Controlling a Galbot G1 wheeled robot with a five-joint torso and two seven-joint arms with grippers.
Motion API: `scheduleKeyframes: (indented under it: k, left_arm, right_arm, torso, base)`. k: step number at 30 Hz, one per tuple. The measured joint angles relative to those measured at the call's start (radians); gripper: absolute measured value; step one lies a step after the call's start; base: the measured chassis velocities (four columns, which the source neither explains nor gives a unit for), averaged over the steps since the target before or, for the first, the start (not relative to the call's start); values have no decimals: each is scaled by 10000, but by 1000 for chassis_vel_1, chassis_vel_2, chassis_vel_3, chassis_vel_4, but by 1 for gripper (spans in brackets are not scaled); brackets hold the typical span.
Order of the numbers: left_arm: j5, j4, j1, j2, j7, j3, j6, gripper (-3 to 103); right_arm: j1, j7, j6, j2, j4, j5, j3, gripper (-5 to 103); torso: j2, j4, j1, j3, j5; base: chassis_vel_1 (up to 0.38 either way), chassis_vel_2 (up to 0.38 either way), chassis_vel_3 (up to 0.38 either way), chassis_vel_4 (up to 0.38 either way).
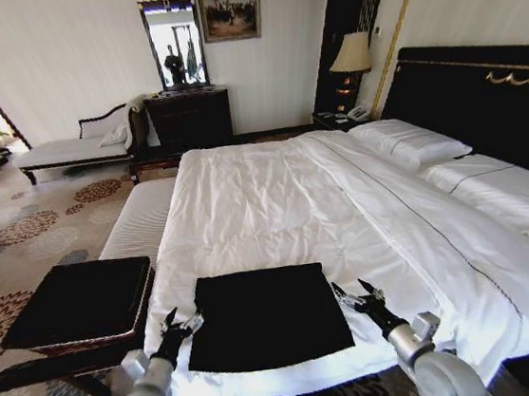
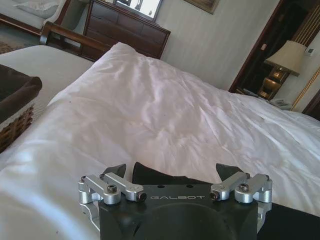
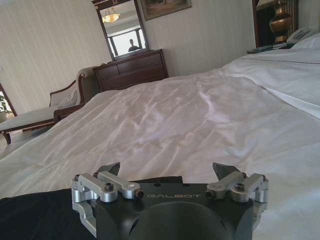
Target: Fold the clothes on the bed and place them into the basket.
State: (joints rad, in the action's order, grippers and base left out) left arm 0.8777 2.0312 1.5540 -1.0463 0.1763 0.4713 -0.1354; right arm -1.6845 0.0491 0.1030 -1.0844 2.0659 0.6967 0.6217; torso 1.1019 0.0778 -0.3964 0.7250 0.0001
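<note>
The clothes, a black shirt (image 1: pixel 267 316), lie as a flat rectangle on the white bed (image 1: pixel 275 206) near its foot edge. My left gripper (image 1: pixel 185 319) is open just off the shirt's left edge, low over the duvet. My right gripper (image 1: pixel 354 291) is open at the shirt's right edge. In the left wrist view the open left gripper (image 2: pixel 172 170) has the shirt's corner (image 2: pixel 155 175) between its fingers. The right wrist view shows the open right gripper (image 3: pixel 166 170) with the shirt (image 3: pixel 35 215) beside it. The basket (image 1: pixel 141 308), wicker with black lining, stands left of the bed.
The basket (image 2: pixel 15 115) rests on a dark stand beside a long white-cushioned bench (image 1: pixel 138 222) at the bed's foot. Pillows (image 1: pixel 411 143) and the black headboard (image 1: pixel 483 106) are at the right. A chaise (image 1: pixel 72 148), dresser (image 1: pixel 188 116) and lamp (image 1: pixel 353 54) line the far wall.
</note>
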Motion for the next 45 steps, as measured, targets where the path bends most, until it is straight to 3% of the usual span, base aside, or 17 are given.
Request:
scheduleKeyframes:
  k: [1, 3, 12, 28, 32, 34, 38, 40, 44, 45]
  left_arm:
    - [28, -58, -91, 11, 19, -33, -17, 100]
    - [446, -997, -1409, 182, 195, -652, -267, 100]
    - [1213, -2934, -3567, 85, 253, -1335, -614, 100]
    - [1741, -4337, -4416, -98, 35, -2066, -977, 100]
    - [1795, -4388, -4410, -107, 20, -2134, -1015, 84]
    - [1781, -4393, -4393, -119, 19, -2135, -1016, 84]
    - [1692, -4364, -4240, -153, -51, -2136, -911, 61]
    - [1594, -4360, -4201, -167, -84, -2146, -854, 61]
    - [1421, -4369, -4142, -208, -129, -2154, -712, 40]
    - [1421, -4369, -4142, -208, -129, -2154, -712, 40]
  right_arm:
    - [16, 0, 7, 4, -12, 0, -5, 100]
    - [146, 0, 54, 29, -223, -23, -50, 100]
    - [444, -23, 98, -278, -586, -159, -145, 100]
    - [685, -140, 208, -81, -734, -46, -135, 100]
    - [681, -182, 225, -13, -685, -25, -80, 100]
    - [682, -185, 227, -9, -682, -23, -77, 100]
    - [717, -195, 242, -1, -697, -27, -74, 100]
    - [727, -200, 243, -28, -711, -29, -78, 100]
    - [741, -212, 250, -126, -716, -50, -115, 100]
    - [741, -212, 250, -126, -716, -50, -115, 100]
  torso:
    - [0, 0, 0, 0, 0]
    - [1, 3, 1, 0, -5]
    - [0, 0, 0, 0, -1]
    - [3, 0, 3, -3, -1]
    - [3, 0, 3, -3, 0]
    - [3, 0, 3, -2, 0]
    - [3, -1, 3, -3, -1]
    - [3, -1, 3, -2, -1]
    - [3, 1, 3, -3, -1]
    - [3, 1, 3, -3, -1]
  base:
    - [0, 0, 0, 0]
    - [0, 0, 0, 0]
    - [0, 0, 0, 0]
    - [0, 0, 0, 0]
    - [0, 0, 0, 0]
    - [0, 0, 0, 0]
    - [0, 0, 0, 0]
    - [0, 0, 0, 0]
    - [0, 0, 0, 0]
    - [0, 0, 0, 0]
